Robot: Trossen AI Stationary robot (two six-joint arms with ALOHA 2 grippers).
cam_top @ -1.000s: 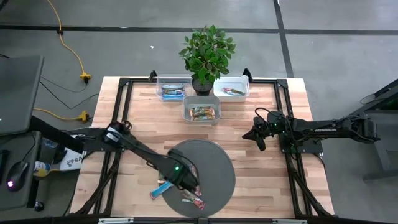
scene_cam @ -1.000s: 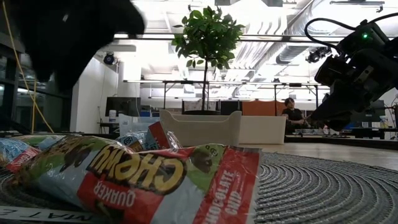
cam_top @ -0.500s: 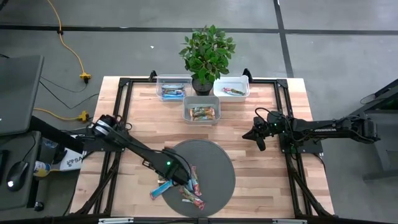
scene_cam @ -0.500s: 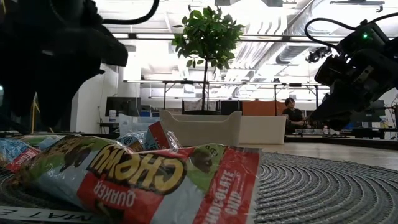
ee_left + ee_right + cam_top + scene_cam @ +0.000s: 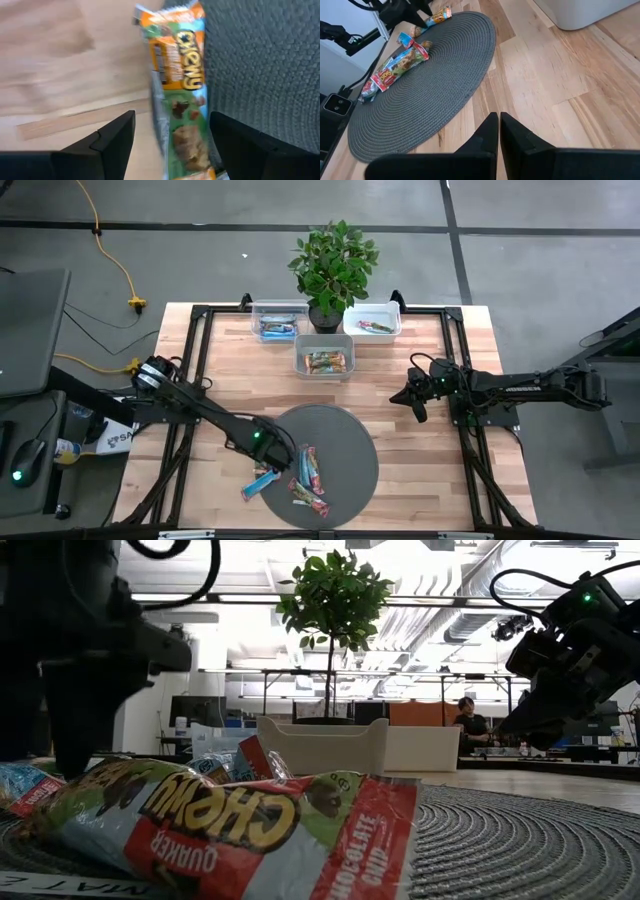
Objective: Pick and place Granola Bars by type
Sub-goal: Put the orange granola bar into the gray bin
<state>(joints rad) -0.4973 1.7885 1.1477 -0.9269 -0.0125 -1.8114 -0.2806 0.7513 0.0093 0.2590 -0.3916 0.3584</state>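
Grey woven matting, a round placemat [image 5: 340, 455], lies at the near middle of the pale wooden table [image 5: 230, 365], and on its near-left edge we see the loose cluster of shiny wrapped granola bars [image 5: 300, 478]: red and multicoloured ones on the mat, a bright blue one [image 5: 262, 481] half off its left rim.

Just left of that cluster our left gripper [image 5: 275, 463] hangs low with its fingers spread wide and nothing between them. From the left wrist view, an orange-and-green wrapped bar [image 5: 181, 95] lies on the boundary of mat and wood, lined up in the gap between the two dark fingers [image 5: 112, 137]. We judge this to be the approach for the next pick: the fingers straddle the bar but have not closed. The next move calls for a short descent so the fingertips bracket the bar's narrow sides, then a firm squeeze without snagging the neighbouring wrappers.

Farther right, well apart from the mat, our right gripper [image 5: 413, 402] waits above bare wood with its fingers clenched together, empty.

Beyond, three rectangular plastic bins sit around a green potted plant [image 5: 333, 265]: the middle bin [image 5: 324, 360] holds brownish bars, the far-left bin [image 5: 277, 325] blue ones, the far-right bin [image 5: 373, 322] a reddish one. The lifted bar must go to the matching bin.
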